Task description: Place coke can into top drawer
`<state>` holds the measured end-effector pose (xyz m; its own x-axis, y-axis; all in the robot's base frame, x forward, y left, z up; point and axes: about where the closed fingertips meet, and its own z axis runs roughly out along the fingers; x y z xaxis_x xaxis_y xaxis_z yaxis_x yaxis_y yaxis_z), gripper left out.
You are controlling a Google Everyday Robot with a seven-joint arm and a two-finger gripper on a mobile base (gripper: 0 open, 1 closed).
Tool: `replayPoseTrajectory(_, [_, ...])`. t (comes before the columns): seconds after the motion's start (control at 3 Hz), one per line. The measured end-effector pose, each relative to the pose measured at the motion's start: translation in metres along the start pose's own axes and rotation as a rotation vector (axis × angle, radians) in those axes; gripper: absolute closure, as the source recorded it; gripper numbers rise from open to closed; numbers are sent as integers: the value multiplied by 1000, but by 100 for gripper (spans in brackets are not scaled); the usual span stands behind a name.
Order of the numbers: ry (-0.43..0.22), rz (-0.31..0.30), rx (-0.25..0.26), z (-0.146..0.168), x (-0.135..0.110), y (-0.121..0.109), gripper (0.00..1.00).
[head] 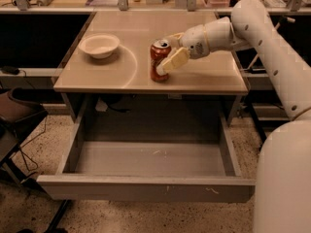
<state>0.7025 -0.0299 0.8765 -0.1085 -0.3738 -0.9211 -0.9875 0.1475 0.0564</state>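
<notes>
Red coke can (158, 61) with a silver top is standing upright on the beige table (206, 74), right of a white bowl (99, 45). The gripper (166, 52) straddles it, fingers spread, not clamped. The grey top drawer (146, 191) sits pulled out underneath, above a speckled floor (146, 220).

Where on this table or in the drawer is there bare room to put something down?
The top drawer is bare wall to wall. On the table, free patches lie behind the white bowl, between bowl and coke can, and at the front right corner. Crowded: around the can, where the gripper is.
</notes>
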Motion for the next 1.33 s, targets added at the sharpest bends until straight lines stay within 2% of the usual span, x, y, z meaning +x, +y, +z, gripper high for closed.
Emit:
replayPoseTrajectory(0.33, [0, 8, -8, 5, 4, 2, 0])
replayPoseTrajectory(0.67, [0, 9, -8, 6, 4, 2, 19])
replayPoseTrajectory(1.33, [0, 8, -8, 5, 4, 2, 65])
